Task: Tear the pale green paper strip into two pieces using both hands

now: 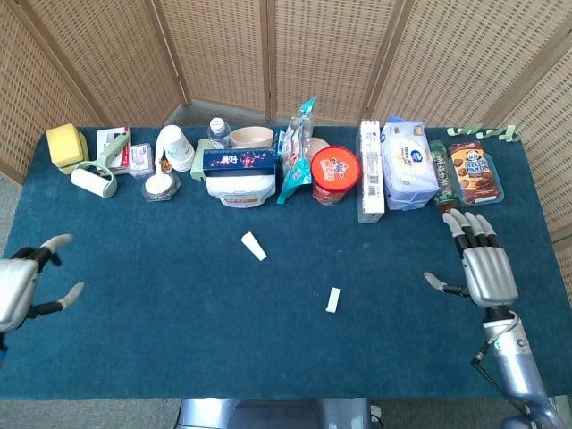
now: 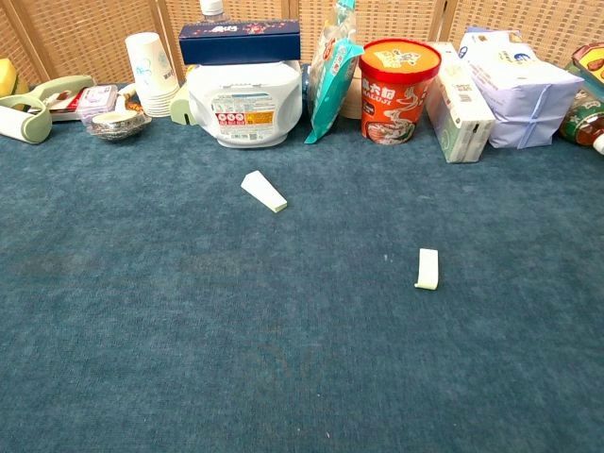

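Right now my left hand (image 1: 16, 284) sits at the far left edge of the head view, over the near-left part of the table, fingers spread and holding nothing. My right hand (image 1: 483, 268) is out near the right edge of the table, palm down, fingers apart, also holding nothing. Neither hand shows in the chest view.

Between the hands I have a wide stretch of bare blue cloth (image 1: 179, 331). The green paper lies on it in two pieces, well apart from each other and from both hands. One piece (image 1: 254, 246) lies left of centre, angled, just in front of the white tub (image 1: 239, 185). The other piece (image 1: 333, 299) lies right of centre, nearer to me, slightly curled at one end as the chest view shows it (image 2: 427, 268).

Along the far edge runs a crowded row: a lint roller (image 1: 95, 177), paper cups (image 1: 176, 147), a dark blue box (image 1: 239, 161) on top of the tub, a red noodle cup (image 1: 335, 174), a tall white carton (image 1: 370, 170), a pack of tissues (image 1: 407, 164) and a tray of biscuits (image 1: 475, 172).
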Motion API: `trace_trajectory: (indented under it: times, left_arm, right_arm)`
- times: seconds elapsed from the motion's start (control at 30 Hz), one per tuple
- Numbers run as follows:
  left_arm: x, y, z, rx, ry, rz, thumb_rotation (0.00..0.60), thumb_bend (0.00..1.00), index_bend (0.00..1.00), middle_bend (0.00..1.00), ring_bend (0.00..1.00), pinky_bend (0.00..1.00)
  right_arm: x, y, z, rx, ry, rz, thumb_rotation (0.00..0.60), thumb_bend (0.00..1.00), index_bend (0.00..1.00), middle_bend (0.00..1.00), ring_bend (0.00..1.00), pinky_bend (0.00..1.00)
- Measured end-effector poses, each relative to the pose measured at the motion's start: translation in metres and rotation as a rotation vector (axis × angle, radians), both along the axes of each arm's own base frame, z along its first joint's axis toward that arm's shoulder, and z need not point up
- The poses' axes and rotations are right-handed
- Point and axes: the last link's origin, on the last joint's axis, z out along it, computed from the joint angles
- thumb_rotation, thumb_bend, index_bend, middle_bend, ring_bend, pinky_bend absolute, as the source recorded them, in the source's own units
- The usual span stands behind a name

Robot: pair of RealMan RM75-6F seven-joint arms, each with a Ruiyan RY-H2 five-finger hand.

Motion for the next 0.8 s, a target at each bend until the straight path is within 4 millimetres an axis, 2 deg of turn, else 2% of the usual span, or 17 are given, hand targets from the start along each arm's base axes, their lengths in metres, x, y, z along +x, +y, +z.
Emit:
trace_trajectory:
  times: [0.2,0.37,0.53,0.8]
  left_arm:
    - [-0.03,-0.042,-0.001,0.087,-0.021,0.051,0.373,0.25,0.19,0.43,0.36,0.62]
    - [-0.043,-0.065,-0.008,0.101,-0.033,0.075,0.371,0.25,0.2,0.43,0.36,0.62]
    - [-0.049,-0.075,-0.011,0.111,-0.051,0.091,0.376,0.25,0.2,0.43,0.36,0.62]
    - [-0.047,-0.074,-0.015,0.111,-0.081,0.073,0.395,0.25,0.2,0.43,0.37,0.62]
  right_arm:
    - [-0.01,0.023,0.004,-0.054,0.058,-0.078,0.414,0.22,0.0,0.07,0.0,0.01]
    - [-0.013,0.036,0.0,-0.063,0.061,-0.101,0.415,0.22,0.0,0.07,0.0,0.01]
    - [-0.013,0.04,0.001,-0.077,0.054,-0.106,0.416,0.22,0.0,0.07,0.0,0.01]
    - [-0.012,0.045,0.003,-0.086,0.042,-0.1,0.416,0.22,0.0,0.07,0.0,0.01]
